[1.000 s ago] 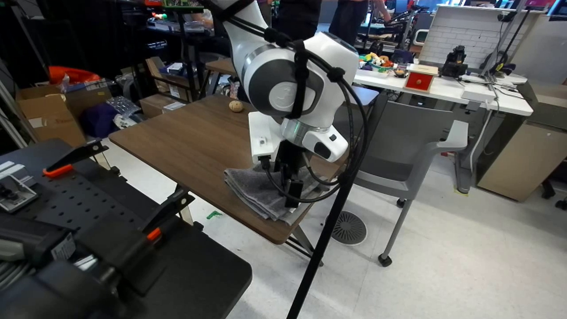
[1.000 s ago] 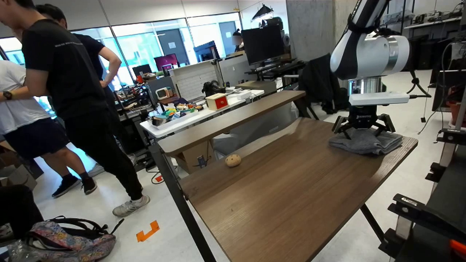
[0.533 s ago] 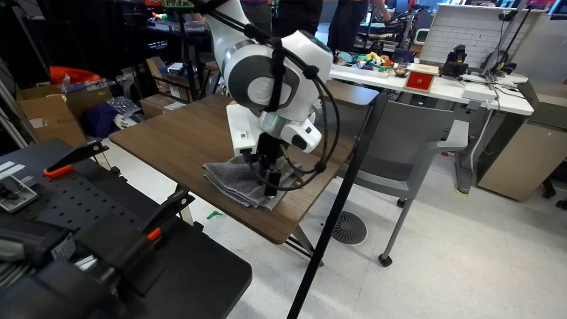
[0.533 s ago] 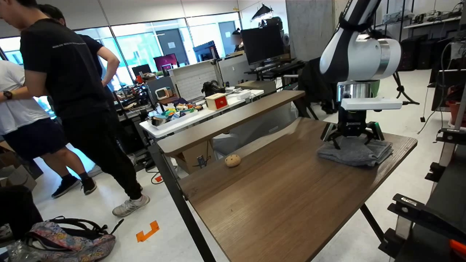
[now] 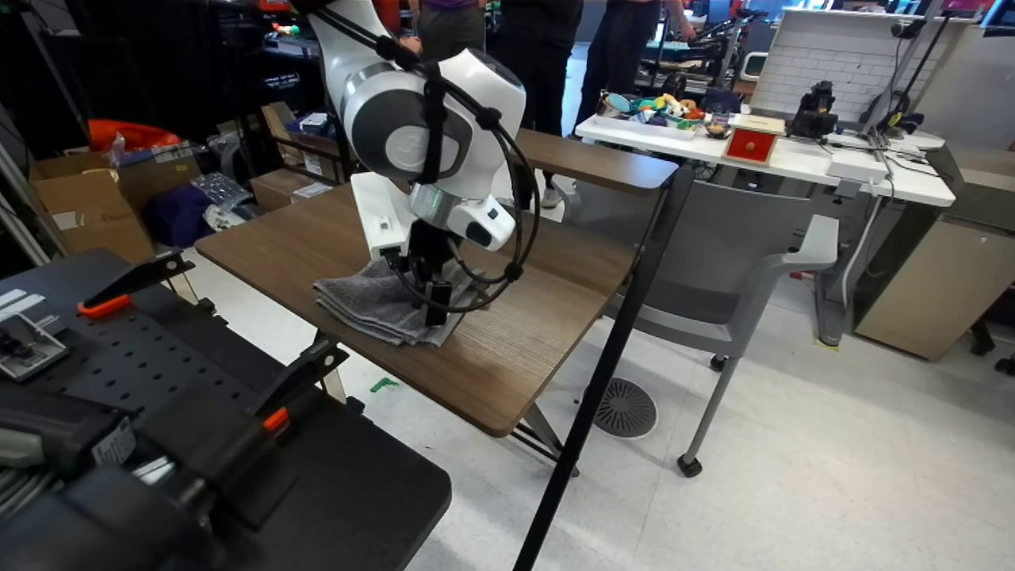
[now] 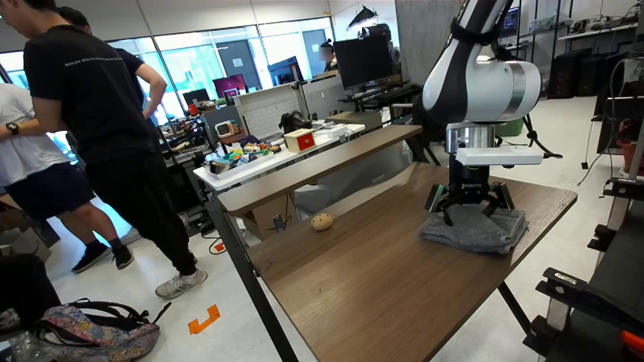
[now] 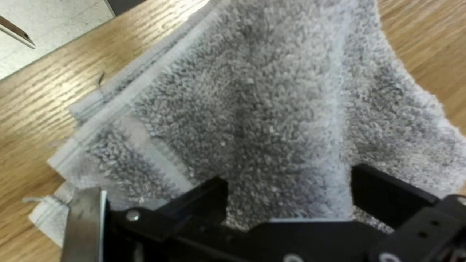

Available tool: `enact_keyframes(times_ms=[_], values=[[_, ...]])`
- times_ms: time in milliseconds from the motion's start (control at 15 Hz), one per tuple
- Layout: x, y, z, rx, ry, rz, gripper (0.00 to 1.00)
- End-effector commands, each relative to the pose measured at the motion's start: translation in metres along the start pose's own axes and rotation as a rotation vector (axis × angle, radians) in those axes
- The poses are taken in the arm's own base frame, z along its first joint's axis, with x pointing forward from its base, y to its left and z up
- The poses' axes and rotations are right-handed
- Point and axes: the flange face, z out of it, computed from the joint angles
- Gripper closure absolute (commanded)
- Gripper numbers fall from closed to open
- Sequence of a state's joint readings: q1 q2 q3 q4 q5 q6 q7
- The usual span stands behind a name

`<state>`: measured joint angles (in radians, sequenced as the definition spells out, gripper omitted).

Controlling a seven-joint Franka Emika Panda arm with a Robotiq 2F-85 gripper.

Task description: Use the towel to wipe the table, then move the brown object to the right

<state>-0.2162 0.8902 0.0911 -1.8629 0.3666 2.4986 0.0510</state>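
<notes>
The towel (image 6: 473,234), a grey folded cloth, lies on the brown wood-grain table (image 6: 377,281) and shows in both exterior views. Pressed down onto it from above is my gripper (image 6: 470,216). In the wrist view the towel (image 7: 284,91) fills most of the picture, and the jaws of my gripper (image 7: 289,178) stand wide apart over it. Both fingers (image 7: 209,200) rest against the cloth, which lies flat between them and is not pinched. The brown object (image 6: 322,221), a small speckled tan ball, sits near the table's far edge in an exterior view, well apart from the towel; elsewhere the arm hides it.
A raised wooden shelf (image 6: 327,166) runs along one long side of the table. A grey chair (image 5: 714,262) stands close by. Black clamps (image 5: 301,373) stick out from a dark bench (image 5: 357,476) on the opposite side. People (image 6: 95,125) stand in the background.
My gripper has slid across the tabletop with the towel moving under it, away from the table's end corner. The brown object has stayed put, though the arm now covers it in an exterior view.
</notes>
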Motion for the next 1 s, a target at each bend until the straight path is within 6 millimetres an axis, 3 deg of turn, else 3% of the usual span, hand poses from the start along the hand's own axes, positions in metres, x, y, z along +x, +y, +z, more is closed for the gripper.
enact_keyframes(times_ms=[0,133,333,667,933], values=[[0.012,0.002,-0.009,0.006,0.049,0.011,0.0],[0.028,-0.003,-0.017,0.018,0.181,-0.015,0.0],[0.028,-0.014,-0.003,0.013,0.274,-0.054,0.0],[-0.006,-0.03,0.058,-0.008,0.149,-0.097,0.0],[-0.037,-0.073,0.068,0.067,0.091,-0.239,0.0]])
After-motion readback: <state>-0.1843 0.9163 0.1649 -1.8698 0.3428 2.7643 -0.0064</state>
